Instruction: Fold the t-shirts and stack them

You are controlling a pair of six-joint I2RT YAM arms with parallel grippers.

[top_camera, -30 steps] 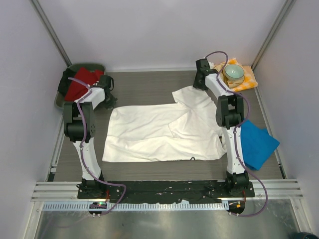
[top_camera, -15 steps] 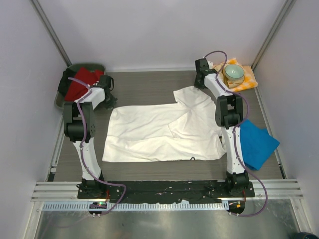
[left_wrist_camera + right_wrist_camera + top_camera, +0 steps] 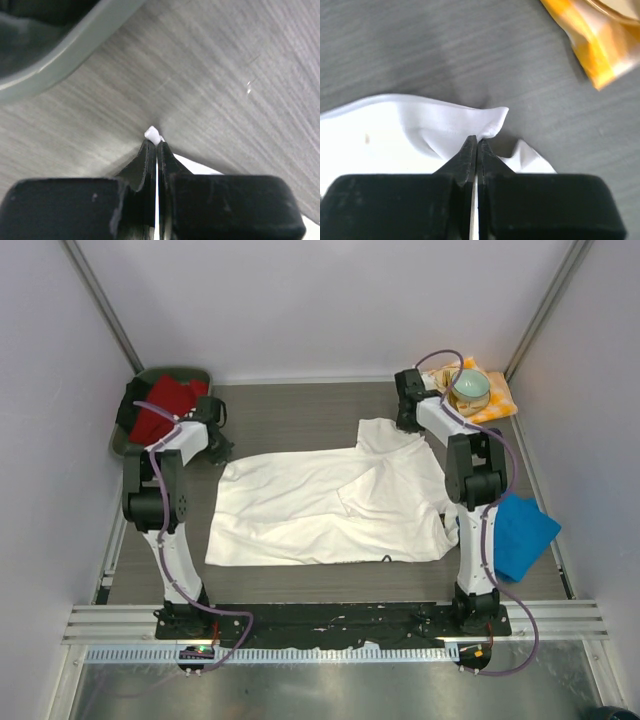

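A white t-shirt lies spread flat in the middle of the table. My left gripper is at its far left corner, and the left wrist view shows the gripper shut on a small tip of white cloth. My right gripper is at the far right sleeve. In the right wrist view that gripper is shut on a raised fold of the white t-shirt. A bright blue cloth lies crumpled at the right edge, partly behind the right arm.
A green bin holding a red cloth sits at the far left corner; its rim is close to the left gripper. An orange-and-white checked napkin with a bowl on it lies at the far right.
My right gripper has closed on the sleeve's edge and shifted slightly right, drawing the sleeve with it. The left gripper stayed shut on the corner; its arm shifted a little.
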